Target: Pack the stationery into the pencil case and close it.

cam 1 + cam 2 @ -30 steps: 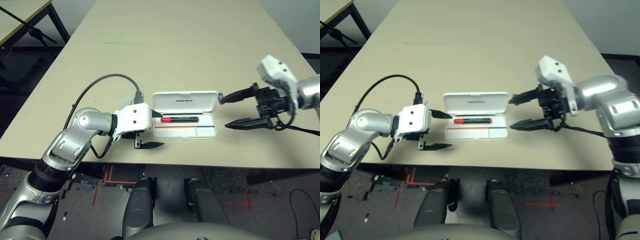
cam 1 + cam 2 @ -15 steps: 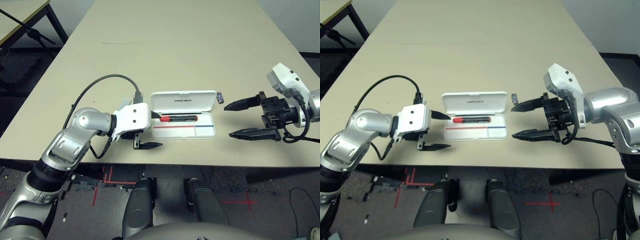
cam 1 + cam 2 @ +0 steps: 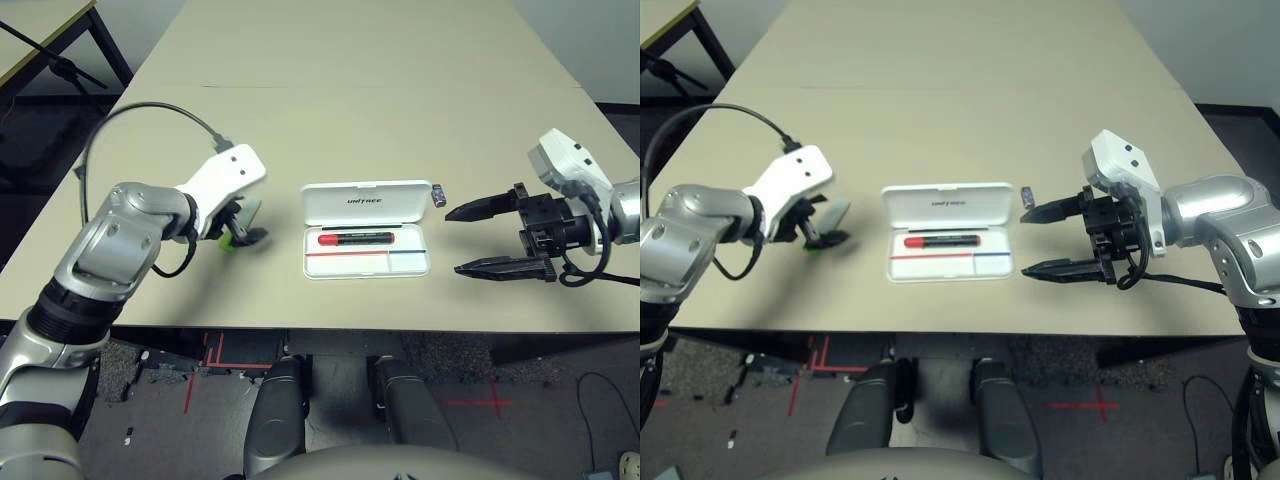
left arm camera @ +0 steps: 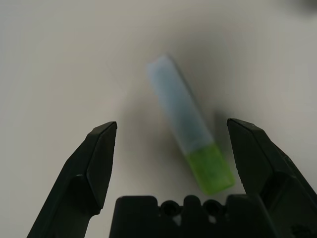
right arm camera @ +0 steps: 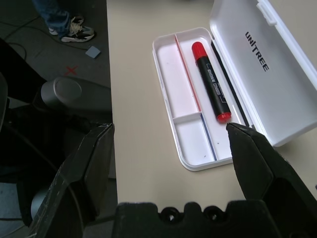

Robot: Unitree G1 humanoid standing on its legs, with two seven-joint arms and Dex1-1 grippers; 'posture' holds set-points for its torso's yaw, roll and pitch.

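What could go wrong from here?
1. The left end effector hangs open over the highlighter, which lies slanted between its fingers; closing could push it aside instead of gripping it.
2. The tiny block sits on the table by the case lid's corner, near the open right end effector; it could be knocked away.

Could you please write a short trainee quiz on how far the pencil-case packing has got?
1. True or false: the red marker lies in the open pencil case.
2. What lies on the table between the left end effector fingers? A) highlighter B) eraser C) ruler
3. Fill in: the tiny dark block sits on the table beside the case's ____ corner, on the robot's right.

Key: 1 true; 2 A; 3 far.
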